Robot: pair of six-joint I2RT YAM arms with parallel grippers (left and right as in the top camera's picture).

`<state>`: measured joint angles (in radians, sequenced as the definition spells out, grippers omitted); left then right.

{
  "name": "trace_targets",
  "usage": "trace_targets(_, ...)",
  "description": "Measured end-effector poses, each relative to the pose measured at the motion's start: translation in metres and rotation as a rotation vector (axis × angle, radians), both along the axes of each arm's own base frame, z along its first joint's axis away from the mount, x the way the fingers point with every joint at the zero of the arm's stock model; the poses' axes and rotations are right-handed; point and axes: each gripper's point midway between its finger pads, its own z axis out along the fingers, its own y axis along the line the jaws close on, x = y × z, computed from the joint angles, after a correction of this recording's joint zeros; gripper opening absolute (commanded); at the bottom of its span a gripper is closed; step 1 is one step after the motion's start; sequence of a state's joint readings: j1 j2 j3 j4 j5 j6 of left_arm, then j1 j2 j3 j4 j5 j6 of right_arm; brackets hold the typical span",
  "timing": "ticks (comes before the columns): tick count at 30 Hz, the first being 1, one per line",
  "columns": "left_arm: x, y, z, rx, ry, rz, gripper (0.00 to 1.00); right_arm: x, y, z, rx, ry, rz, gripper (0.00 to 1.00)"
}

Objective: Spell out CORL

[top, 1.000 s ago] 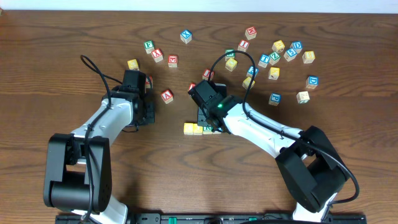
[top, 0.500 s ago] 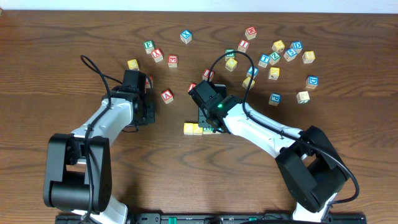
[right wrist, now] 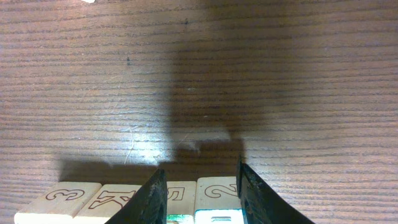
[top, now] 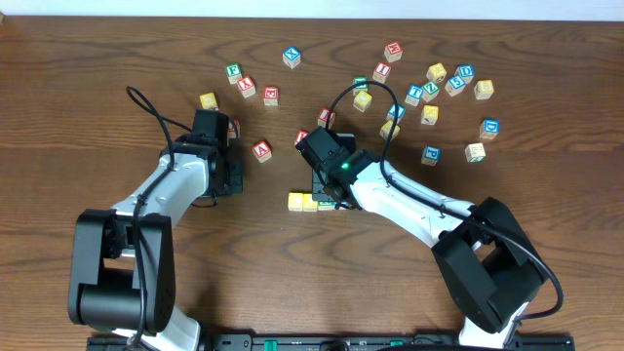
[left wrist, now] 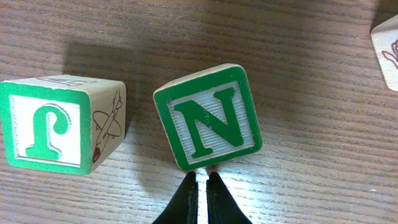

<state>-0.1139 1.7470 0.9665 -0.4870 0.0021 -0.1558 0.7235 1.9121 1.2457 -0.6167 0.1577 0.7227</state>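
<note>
On the near middle of the table [top: 292, 283], a short row [top: 303, 202] of blocks lies side by side, each touching the next, and the right gripper [right wrist: 202, 190] hangs over its right end. Its fingers [right wrist: 154, 198] are spread, one on each side of that end. The 2 block [right wrist: 217, 191] sits between them, just beside the right finger, with part of its neighbour also in the gap. Whether either finger touches wood I cannot tell. Left of these in the right wrist view come the K block [right wrist: 115, 198] and the 3 block [right wrist: 62, 200], named for the marks on their tops. Their front faces are cut off, so what the row spells cannot be read.

The left gripper [left wrist: 200, 196] is well apart from the row, low over the table, its fingers pressed together with nothing between them. Their tips are just beside the near edge of the N block [left wrist: 208, 117], which is green and white and turned a little askew. Near it, not touching, stands a green block [left wrist: 46, 129] with a J-like letter seen upside down. Loose blocks [top: 430, 115] lie scattered across the far side, most of them to the right
</note>
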Motion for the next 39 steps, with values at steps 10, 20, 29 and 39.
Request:
trace_targets(10, 0.0001, 0.0000, 0.0000, 0.000, 0.000, 0.000, 0.07, -0.0008, 0.0009, -0.0001, 0.001, 0.001, 0.003, 0.32)
trace_targets(20, 0.0001, 0.0000, 0.0000, 0.000, 0.000, 0.000, 0.07, -0.0050, 0.0050, -0.0003, -0.001, 0.004, 0.017, 0.32)
trace_targets(29, 0.0000, 0.0000, 0.0000, 0.000, 0.000, 0.000, 0.07, -0.0051, 0.0050, -0.0003, -0.001, 0.004, 0.017, 0.32)
trace_targets(39, 0.0001, 0.0000, 0.0000, 0.000, 0.000, 0.000, 0.08, -0.0040, 0.0038, 0.0000, -0.008, -0.003, 0.015, 0.33)
